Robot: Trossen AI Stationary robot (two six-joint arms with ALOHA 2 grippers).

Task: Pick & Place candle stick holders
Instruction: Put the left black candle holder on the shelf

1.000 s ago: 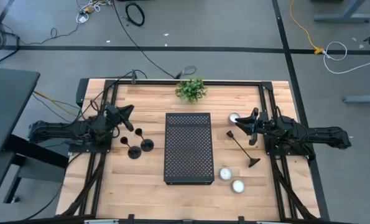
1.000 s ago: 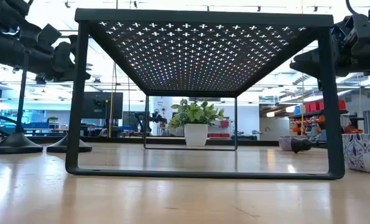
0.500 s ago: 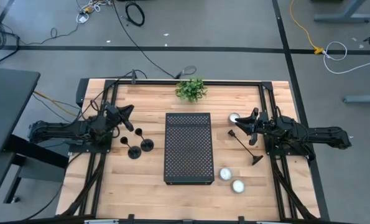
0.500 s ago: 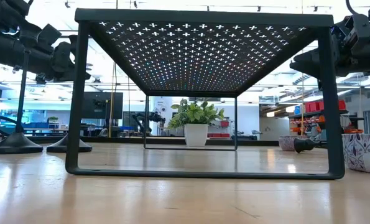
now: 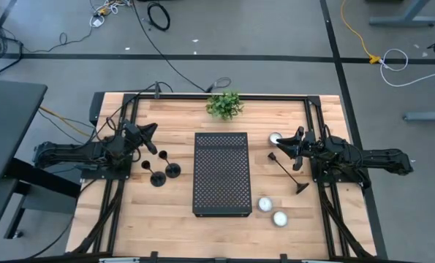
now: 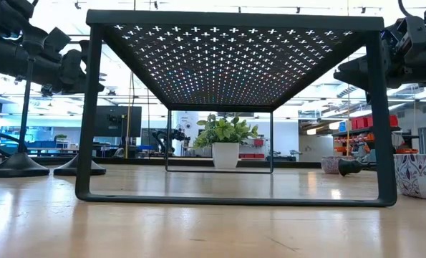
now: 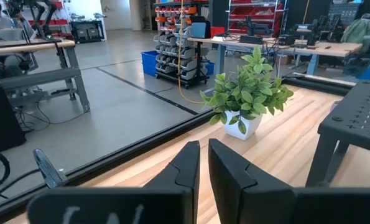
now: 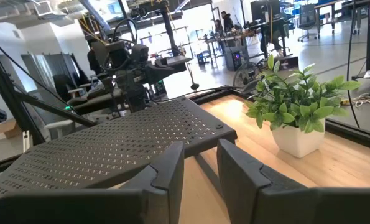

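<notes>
Right gripper (image 5: 299, 139) hovers near the toppled holder (image 5: 286, 174).

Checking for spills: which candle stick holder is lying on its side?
The candle stick holder right of the tray, by the right gripper; the two on the left stand upright.

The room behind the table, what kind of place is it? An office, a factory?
Most likely a robotics lab or workshop. Metal workbenches stand on a bare concrete floor, storage racks line the back wall, and loose cables trail across the floor beside the wooden table.
</notes>
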